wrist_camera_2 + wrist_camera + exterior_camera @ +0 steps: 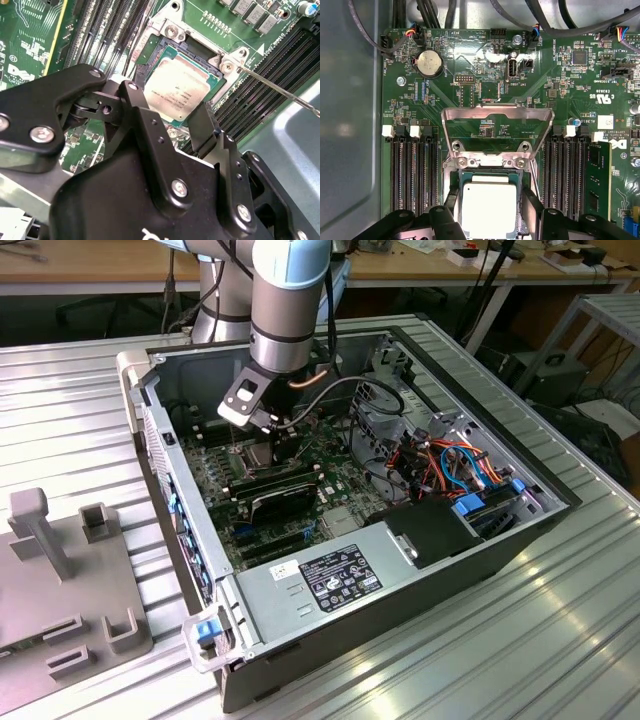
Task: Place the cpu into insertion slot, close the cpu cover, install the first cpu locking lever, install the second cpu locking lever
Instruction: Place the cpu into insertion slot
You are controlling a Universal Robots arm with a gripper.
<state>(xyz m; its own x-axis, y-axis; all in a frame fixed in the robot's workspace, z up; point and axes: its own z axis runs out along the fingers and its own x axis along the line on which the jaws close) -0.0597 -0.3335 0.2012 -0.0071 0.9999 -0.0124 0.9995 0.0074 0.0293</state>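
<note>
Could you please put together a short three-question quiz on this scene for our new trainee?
1. True or false: the silver-grey square cpu lies in the dark square metal-rimmed insertion slot.
2. The thin silver hinged cpu cover is: A) shut over the chip; B) swung open, away from the slot; C) detached and upside down.
3. In the first wrist view, what long black parts flank the slot on both sides?
Key: 1 true; 2 B; 3 memory slots.
</note>
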